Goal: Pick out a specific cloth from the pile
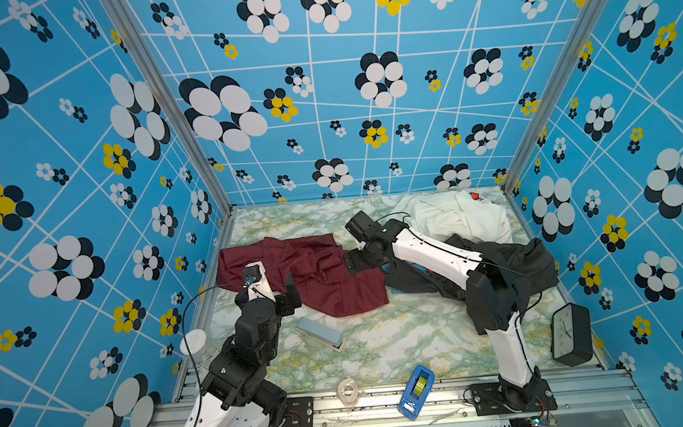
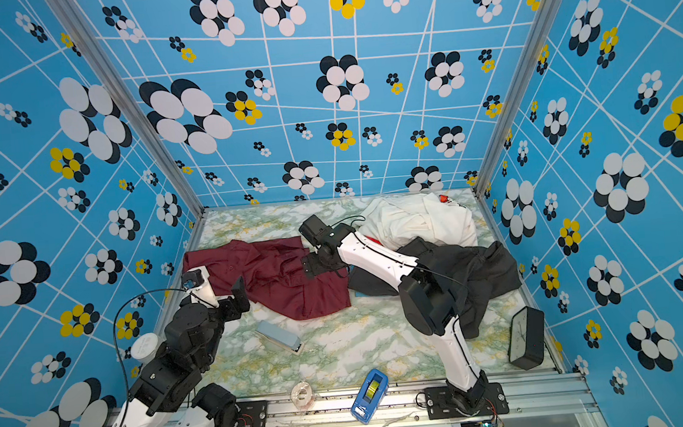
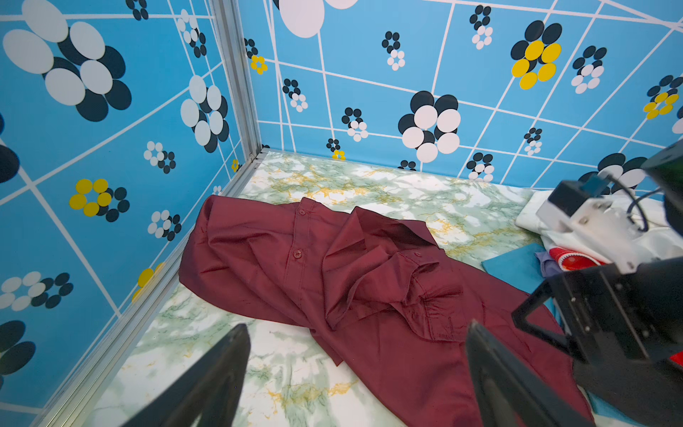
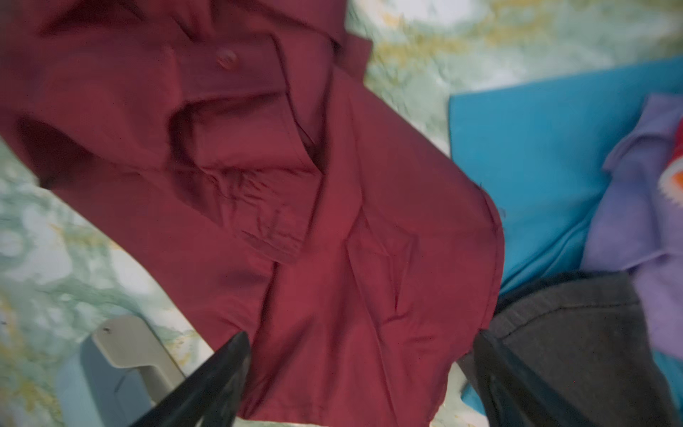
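Right wrist view, somewhat blurred, looks down on the maroon cloth [image 4: 295, 185]. The right claw [image 4: 360, 336] is spread wide over it, with nothing pinched between its fingers; whether it touches the fabric I cannot tell. Against the cloth's edge lie a blue cloth [image 4: 536, 148], a lilac cloth [image 4: 643, 207] and dark grey trousers [image 4: 573, 332].

In both top views the maroon cloth lies loosely spread on the marbled table [image 1: 383, 344], left of the pile [image 1: 482, 220]. Its right edge meets the pile's fringe, and the right claw hangs over that edge. The left claw [image 3: 358, 327] is also spread and empty, hanging over the cloth's near left part. A white garment [image 2: 415, 221] lies at the back of the pile.
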`<act>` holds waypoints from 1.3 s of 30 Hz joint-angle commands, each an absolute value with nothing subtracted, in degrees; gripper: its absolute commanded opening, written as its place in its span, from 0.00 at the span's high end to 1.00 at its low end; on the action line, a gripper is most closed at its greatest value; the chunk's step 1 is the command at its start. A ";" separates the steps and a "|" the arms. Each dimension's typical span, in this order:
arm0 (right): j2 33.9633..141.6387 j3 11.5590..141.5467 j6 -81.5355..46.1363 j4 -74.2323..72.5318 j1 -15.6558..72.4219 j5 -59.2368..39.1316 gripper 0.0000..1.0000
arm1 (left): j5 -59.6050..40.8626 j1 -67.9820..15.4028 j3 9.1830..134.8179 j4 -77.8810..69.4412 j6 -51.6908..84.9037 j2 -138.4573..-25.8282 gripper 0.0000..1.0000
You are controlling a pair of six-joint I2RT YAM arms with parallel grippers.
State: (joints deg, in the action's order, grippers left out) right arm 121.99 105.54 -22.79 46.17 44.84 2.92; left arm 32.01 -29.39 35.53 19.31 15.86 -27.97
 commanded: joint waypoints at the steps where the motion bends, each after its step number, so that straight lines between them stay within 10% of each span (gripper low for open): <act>1: 122.89 102.66 -24.29 47.67 44.99 2.21 0.04 | 32.42 -29.79 34.82 18.38 15.45 -28.50 0.08; 7: 127.61 101.42 -25.66 44.61 44.99 -2.08 0.09 | 32.49 -29.80 34.90 18.85 15.42 -28.56 0.08; 15: 130.10 99.68 -26.90 41.84 45.00 -4.96 0.40 | 32.67 -29.81 34.52 18.97 15.51 -28.39 0.08; 17: 130.52 99.54 -27.16 41.86 45.00 -5.02 0.54 | 32.87 -29.82 34.46 19.07 15.50 -28.35 0.08; 20: 129.68 99.49 -27.25 42.09 45.00 -3.63 1.00 | 33.03 -29.81 34.62 19.14 15.34 -28.33 0.08; 32: 111.42 99.00 -25.83 38.09 44.39 16.28 1.00 | 33.06 -29.81 34.34 19.07 15.25 -28.04 0.08; 39: 111.67 105.14 -24.46 29.24 44.68 9.30 1.00 | 33.15 -29.80 34.27 19.32 15.32 -27.77 0.08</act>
